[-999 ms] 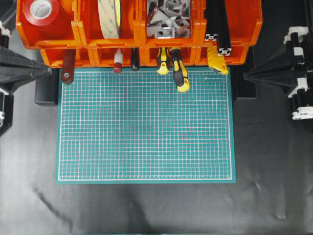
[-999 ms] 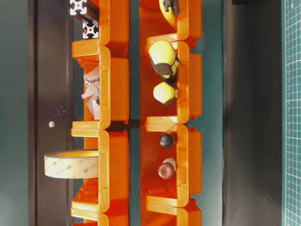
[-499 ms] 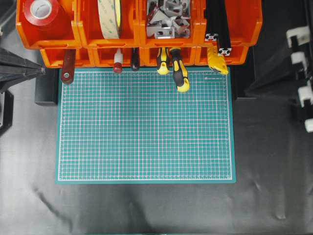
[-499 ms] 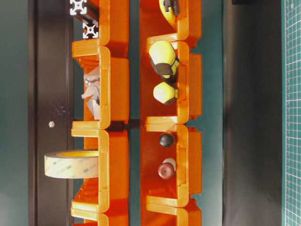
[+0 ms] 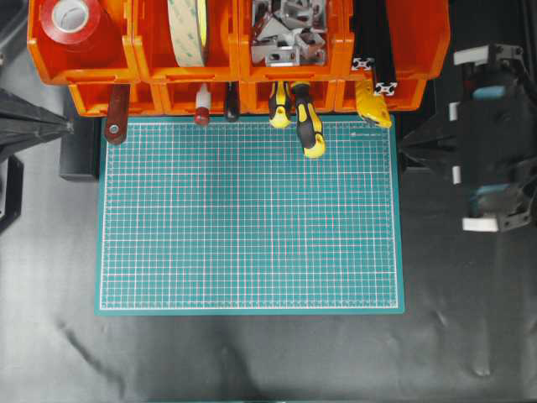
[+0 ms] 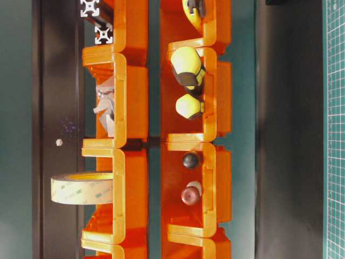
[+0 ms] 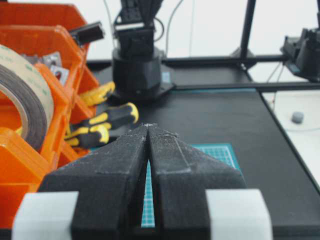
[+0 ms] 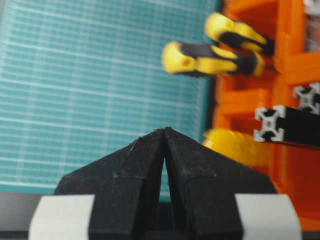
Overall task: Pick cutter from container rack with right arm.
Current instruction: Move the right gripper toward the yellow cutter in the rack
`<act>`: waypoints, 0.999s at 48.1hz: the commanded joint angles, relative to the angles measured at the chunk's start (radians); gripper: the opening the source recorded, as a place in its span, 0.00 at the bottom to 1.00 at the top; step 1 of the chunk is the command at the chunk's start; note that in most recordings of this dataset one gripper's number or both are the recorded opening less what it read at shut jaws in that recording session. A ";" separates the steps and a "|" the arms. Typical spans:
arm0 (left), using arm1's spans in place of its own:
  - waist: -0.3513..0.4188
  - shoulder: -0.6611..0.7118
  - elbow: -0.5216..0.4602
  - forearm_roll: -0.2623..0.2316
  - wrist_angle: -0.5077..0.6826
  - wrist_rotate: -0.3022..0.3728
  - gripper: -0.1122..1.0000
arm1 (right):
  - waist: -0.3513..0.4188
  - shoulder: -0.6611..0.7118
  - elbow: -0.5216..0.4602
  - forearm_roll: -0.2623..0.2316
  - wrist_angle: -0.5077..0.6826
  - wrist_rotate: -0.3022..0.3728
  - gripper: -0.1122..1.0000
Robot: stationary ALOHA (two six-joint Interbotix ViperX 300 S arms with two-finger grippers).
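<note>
The yellow cutter sticks out of the lower right bin of the orange container rack, its end over the mat's far right corner. My right gripper is shut and empty. It points left, just off the mat's right edge and a little nearer than the cutter. In the right wrist view the shut tips are over the mat edge, with the cutter just right of them. My left gripper is shut and empty by the mat's far left corner; its tips show in the left wrist view.
Two yellow-and-black screwdrivers hang out of the bin left of the cutter. Black aluminium profiles lie in the bin above it. Tape rolls, metal brackets and dark-handled tools fill other bins. The green cutting mat covers the middle.
The right arm has swung in from the right edge toward the mat, its gripper now pointing at the mat's far right corner. The left arm drew back slightly to the left.
</note>
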 commanded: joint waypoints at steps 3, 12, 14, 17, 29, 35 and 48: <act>-0.002 -0.002 -0.031 0.003 0.008 -0.002 0.11 | 0.081 0.038 -0.037 -0.110 0.066 0.058 0.10; -0.002 -0.002 -0.031 0.003 0.020 -0.002 0.11 | 0.181 0.117 -0.031 -0.249 0.186 0.201 0.10; 0.000 -0.003 -0.029 0.003 0.021 -0.002 0.11 | 0.202 0.137 -0.029 -0.295 0.221 0.219 0.10; -0.002 -0.003 -0.028 0.003 0.021 -0.002 0.11 | 0.232 0.169 -0.025 -0.370 0.273 0.242 0.10; 0.000 -0.005 -0.026 0.003 0.021 -0.002 0.11 | 0.265 0.232 0.000 -0.469 0.351 0.273 0.10; -0.002 -0.006 -0.026 0.003 0.020 -0.003 0.11 | 0.265 0.218 0.026 -0.468 0.302 0.308 0.14; 0.000 -0.012 -0.025 0.003 0.021 -0.003 0.11 | 0.242 0.160 0.175 -0.472 0.104 0.503 0.72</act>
